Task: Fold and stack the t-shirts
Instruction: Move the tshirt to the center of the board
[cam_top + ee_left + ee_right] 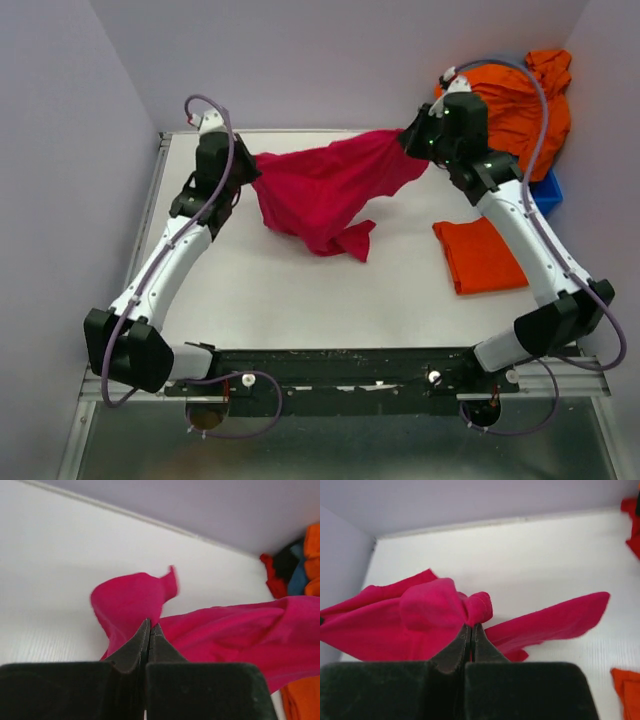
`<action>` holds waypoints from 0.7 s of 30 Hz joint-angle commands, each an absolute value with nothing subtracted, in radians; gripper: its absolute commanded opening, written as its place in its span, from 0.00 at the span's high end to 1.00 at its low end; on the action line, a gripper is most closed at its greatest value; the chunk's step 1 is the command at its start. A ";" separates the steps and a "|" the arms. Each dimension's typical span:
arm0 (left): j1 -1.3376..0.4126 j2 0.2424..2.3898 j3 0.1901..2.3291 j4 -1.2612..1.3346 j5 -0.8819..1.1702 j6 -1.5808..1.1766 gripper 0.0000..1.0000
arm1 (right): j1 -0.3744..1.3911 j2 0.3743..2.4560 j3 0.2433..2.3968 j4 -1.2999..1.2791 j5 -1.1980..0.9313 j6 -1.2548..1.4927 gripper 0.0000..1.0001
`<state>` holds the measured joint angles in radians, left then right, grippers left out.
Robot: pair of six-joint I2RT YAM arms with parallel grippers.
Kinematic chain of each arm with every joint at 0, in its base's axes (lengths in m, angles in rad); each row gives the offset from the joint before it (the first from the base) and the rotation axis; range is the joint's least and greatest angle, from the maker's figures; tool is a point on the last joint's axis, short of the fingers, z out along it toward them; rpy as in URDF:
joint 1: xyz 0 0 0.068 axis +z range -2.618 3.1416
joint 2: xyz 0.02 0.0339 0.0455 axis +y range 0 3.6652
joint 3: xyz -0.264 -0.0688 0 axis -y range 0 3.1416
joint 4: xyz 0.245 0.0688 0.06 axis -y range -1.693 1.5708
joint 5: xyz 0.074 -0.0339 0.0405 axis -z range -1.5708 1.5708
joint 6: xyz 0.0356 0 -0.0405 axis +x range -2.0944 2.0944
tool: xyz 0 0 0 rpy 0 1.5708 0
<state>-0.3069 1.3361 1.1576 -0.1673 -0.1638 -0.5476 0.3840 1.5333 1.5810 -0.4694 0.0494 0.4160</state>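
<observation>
Top external: 1 magenta t-shirt [325,190] stretched between left claw [250,166] and right claw [408,141], both clenched on it; 1 folded orange t-shirt [482,256] on desk [300,295].

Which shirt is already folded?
The folded orange t-shirt, flat by the right arm. The magenta t-shirt is stretched out unfolded; the orange heap is rumpled.

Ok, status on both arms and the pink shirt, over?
Left gripper, right gripper: jaws shut on pink t-shirt, one end each. Shirt strung between them, middle sagging. Folded orange t-shirt lies apart, right side; not in the way.
</observation>
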 commanded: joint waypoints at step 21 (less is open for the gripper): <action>-0.285 1.093 1.648 -0.565 -0.244 -0.413 1.00 | 0.380 1.092 1.360 -0.469 -0.405 0.466 0.99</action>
<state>-0.2890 0.9554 1.7351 -0.5495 -0.2367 -0.4397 0.3840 1.0317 1.5173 -0.4427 -0.3012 0.3725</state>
